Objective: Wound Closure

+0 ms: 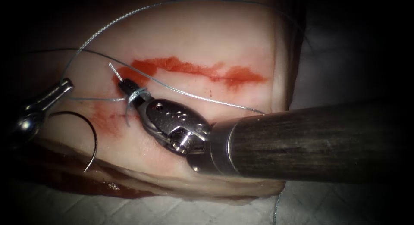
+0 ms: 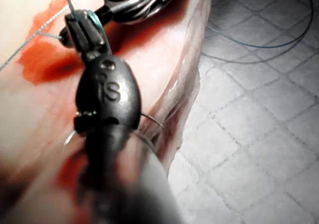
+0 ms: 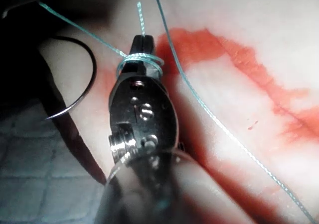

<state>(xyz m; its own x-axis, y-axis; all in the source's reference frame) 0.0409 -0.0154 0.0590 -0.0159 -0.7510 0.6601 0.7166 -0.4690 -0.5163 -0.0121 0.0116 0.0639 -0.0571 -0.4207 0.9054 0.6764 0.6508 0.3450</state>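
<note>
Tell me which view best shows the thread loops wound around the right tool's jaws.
The right wrist view: the thread loops circle the shut jaws of the right tool, which grip a short thread end. The endoscope view shows the loops smaller. The left wrist view shows the left tool holding thread; the needle lies free.

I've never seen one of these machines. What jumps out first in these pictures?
The right tool stands out first: its big dark shaft comes in from the right, and its jaws are shut on a short thread end, with loops of thread wrapped around them at the left end of the cut. At far left the left tool holds thread too, and the curved needle lies free on the tissue.
</note>
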